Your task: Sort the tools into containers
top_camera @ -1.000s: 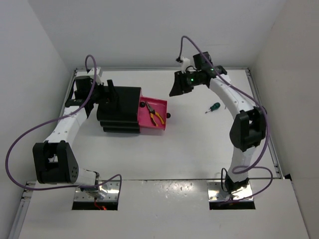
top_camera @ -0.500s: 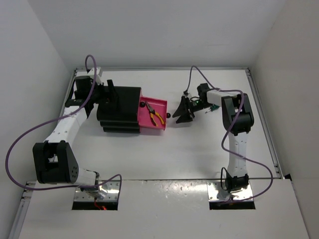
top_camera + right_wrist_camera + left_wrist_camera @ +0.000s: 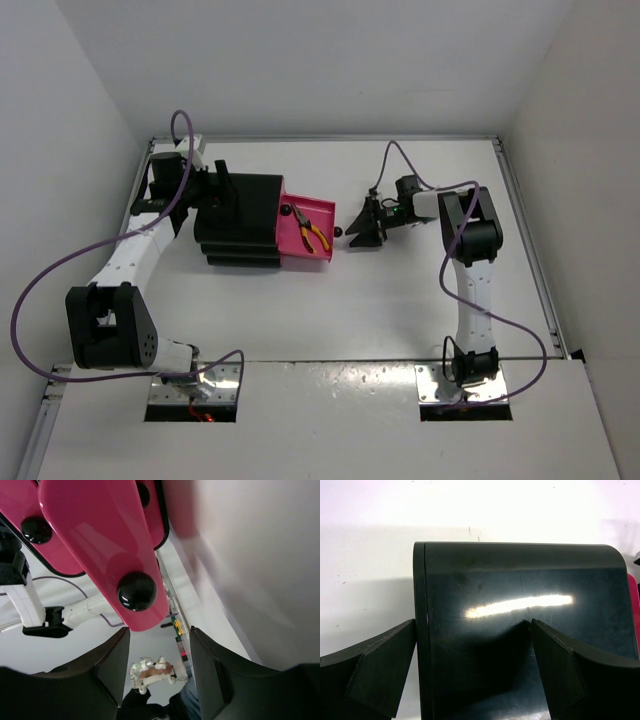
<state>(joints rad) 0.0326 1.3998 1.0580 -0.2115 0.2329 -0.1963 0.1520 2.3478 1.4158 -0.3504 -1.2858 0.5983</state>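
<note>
The black cabinet (image 3: 245, 215) stands at the left of the table with one pink drawer (image 3: 300, 250) pulled out to the right. Orange-handled pliers (image 3: 316, 235) lie in that drawer. My left gripper (image 3: 220, 192) is open over the cabinet's top left edge (image 3: 520, 580), one finger (image 3: 380, 672) outside that edge and the other on the top. My right gripper (image 3: 353, 228) is open and empty, just right of the open drawer's black knob (image 3: 338, 232). In the right wrist view the knob (image 3: 136, 591) sits just beyond the fingertips (image 3: 114, 660). The other tools are hidden.
The two other drawers are shut; their knobs (image 3: 36, 530) show beside the open one. My right arm (image 3: 465, 230) is folded low across the table's right half. White walls close the table on three sides.
My right arm has come down beside the open drawer's knob. It now covers the green-handled screwdriver seen earlier. The left arm has not moved.
</note>
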